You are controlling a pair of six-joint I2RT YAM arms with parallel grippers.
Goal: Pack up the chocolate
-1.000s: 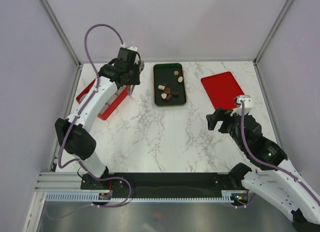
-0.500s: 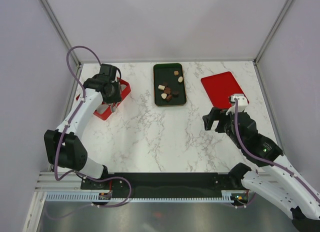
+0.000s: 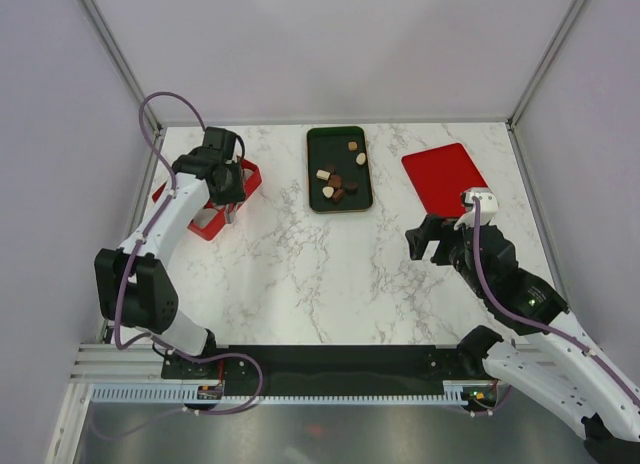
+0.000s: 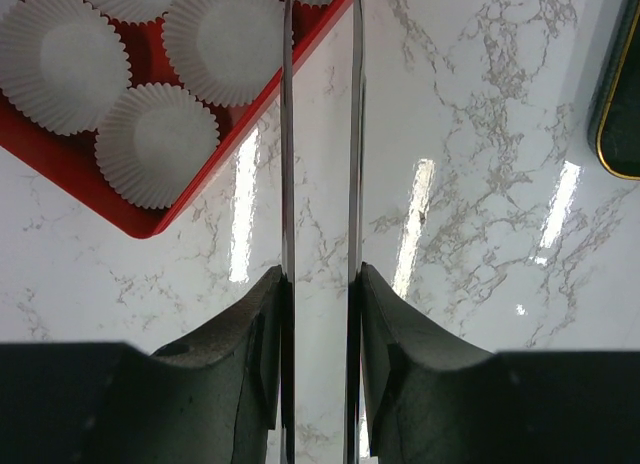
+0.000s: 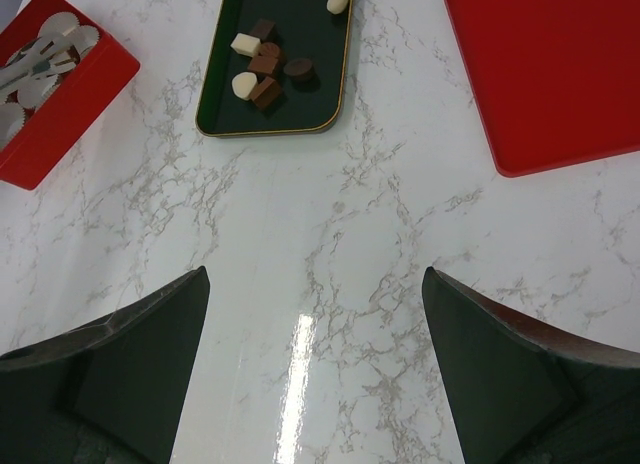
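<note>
Where the right pincer (image 5: pixel 315 279) hangs over the marble surface (image 5: pixel 330 204), its jaws stand wide apart and hold nothing. Left pincer (image 4: pixel 320 274): clamped on the metal tongs (image 4: pixel 287 134), whose 2 blades run out over the edge of the red box (image 4: pixel 70 174) of white paper cups (image 4: pixel 157 144). Farther back, the chocolate (image 5: pixel 265 69), brown and cream pieces, lies loose in the dark green tray (image 5: pixel 300 109). Flat red lid (image 5: pixel 550 64) lies right of the tray, apart from it.

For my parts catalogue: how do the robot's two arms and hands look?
The left arm and right arm have white shells, black joints, and a purple cable along each. The left hand and right hand have dark, curved fingers.
</note>
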